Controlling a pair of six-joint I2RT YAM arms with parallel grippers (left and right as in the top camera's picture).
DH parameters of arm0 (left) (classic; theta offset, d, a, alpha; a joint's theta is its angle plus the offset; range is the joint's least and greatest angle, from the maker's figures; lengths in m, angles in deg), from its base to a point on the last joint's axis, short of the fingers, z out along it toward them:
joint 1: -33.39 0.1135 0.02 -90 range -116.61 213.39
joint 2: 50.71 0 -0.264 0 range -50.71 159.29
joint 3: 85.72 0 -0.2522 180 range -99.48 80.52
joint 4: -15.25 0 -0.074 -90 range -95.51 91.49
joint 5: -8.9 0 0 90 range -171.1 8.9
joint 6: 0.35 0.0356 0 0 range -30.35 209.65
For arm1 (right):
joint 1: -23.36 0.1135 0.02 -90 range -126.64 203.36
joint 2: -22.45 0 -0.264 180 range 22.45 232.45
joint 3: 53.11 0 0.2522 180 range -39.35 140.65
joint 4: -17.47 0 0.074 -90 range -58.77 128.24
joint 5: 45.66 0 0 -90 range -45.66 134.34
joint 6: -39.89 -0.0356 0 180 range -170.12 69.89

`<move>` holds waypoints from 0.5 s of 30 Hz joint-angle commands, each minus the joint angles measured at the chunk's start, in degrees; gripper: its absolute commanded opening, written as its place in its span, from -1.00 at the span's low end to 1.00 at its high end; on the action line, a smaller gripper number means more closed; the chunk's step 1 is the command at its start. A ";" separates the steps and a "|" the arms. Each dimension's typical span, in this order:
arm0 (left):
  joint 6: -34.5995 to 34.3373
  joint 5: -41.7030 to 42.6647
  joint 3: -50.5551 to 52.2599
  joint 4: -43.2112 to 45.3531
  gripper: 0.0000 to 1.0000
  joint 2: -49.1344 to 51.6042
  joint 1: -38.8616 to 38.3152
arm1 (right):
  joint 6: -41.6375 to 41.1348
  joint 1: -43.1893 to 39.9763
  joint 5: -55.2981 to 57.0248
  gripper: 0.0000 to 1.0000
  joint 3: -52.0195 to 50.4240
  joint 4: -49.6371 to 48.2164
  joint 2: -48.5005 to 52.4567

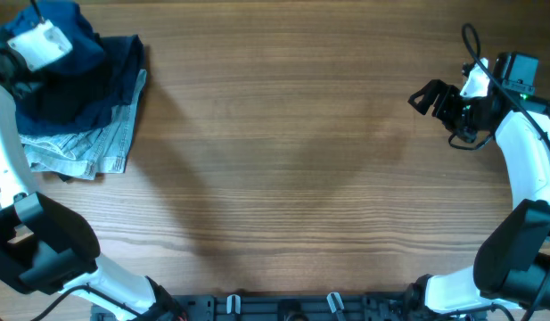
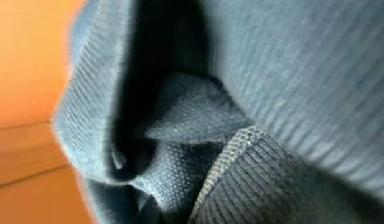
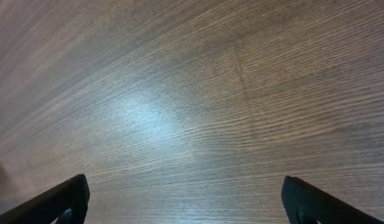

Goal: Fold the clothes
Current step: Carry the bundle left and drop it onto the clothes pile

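**Overhead.** The brown wood-grain tabletop (image 1: 283, 160) lies bare across its whole middle, giving wide open room between the two arms. The large plain royal-blue garment of soft, wrinkly cloth (image 1: 78, 31) is bunched on top of a pile in the far left corner, reaching the upper edge of the view. It lies over a dark navy-black garment (image 1: 87, 89) and folded pale faded denim jeans (image 1: 87, 143). The left arm's white wrist housing (image 1: 38, 43) sits right over the blue garment and hides the left pincer beneath it. The right pincer (image 1: 422, 96), black, hangs over bare wood near the right edge with its jaws spread. The pile is well apart from it, across the full width of the tabletop.

**Left wrist.** Blue ribbed knit cloth (image 2: 291, 74) fills nearly the whole view, folded into a dark hollow directly in front of the lens. A strip of orange-toned tabletop (image 2: 23, 74) shows past the cloth's left edge. No fingers show, so one cannot tell whether the left pincer is spread or pinching the cloth.

**Right wrist.** Only bare tabletop (image 3: 179, 93) lies ahead of the right pincer (image 3: 185, 202). Its two black fingertips (image 3: 61, 199) stand wide apart at the lower corners, with nothing between them.
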 commanded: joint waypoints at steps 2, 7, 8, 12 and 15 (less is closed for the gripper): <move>-0.02 0.96 -0.50 -9.97 0.66 -1.60 0.85 | 0.37 0.24 0.74 0.99 1.11 -0.24 -1.27; -0.04 0.96 -0.50 -13.22 0.99 -1.60 1.29 | 0.37 0.24 0.52 0.99 1.11 0.52 -1.27; -0.04 0.96 -0.50 -13.27 1.00 -1.60 1.29 | 0.39 0.24 0.52 0.99 1.11 0.83 -1.27; -1.84 0.94 -0.50 -14.10 1.00 -1.62 1.27 | 0.39 0.24 0.55 0.99 1.11 1.01 -1.27; -3.02 2.73 -0.50 -15.15 1.00 -2.67 1.22 | 0.39 0.24 0.52 0.99 1.11 0.98 -1.27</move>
